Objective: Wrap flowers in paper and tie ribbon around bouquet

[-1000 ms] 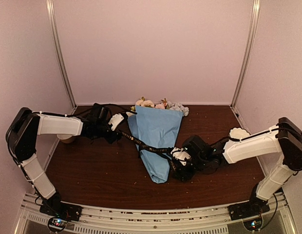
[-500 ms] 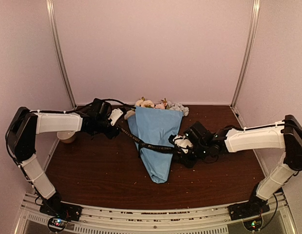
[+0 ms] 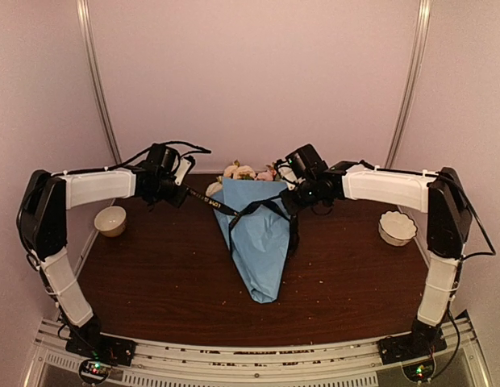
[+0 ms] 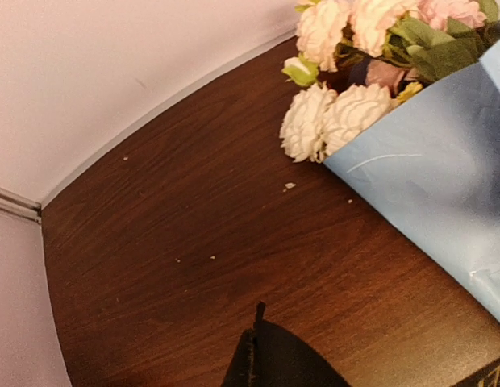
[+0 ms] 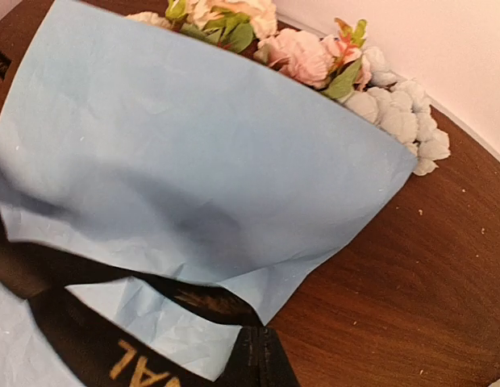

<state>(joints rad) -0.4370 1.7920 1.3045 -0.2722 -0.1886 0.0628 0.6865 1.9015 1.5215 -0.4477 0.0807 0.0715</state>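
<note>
The bouquet point(image 3: 260, 242) lies on the table point(image 3: 153, 274) as a blue paper point(image 5: 202, 153) cone, point toward me, with the cream and pink flowers point(image 3: 248, 171) at its far end. A black ribbon point(image 3: 220, 205) with pale lettering crosses its upper part. My left gripper point(image 3: 184, 192) is shut on the ribbon's left end, left of the flowers point(image 4: 335, 117); a sliver of ribbon pokes out between the closed fingers point(image 4: 262, 355). My right gripper point(image 3: 293, 200) is shut on the ribbon point(image 5: 89, 347) at the cone's right edge, and a loop hangs below it.
A small cream bowl point(image 3: 110, 220) sits at the left edge of the table and a scalloped white bowl point(image 3: 396, 227) at the right. White walls close in the back and both sides. Small crumbs dot the wood.
My right gripper has closed on the ribbon and swung from the cone's near right side up to its far right by the flowers, dragging the ribbon along. The left arm lifted slightly toward the back.
</note>
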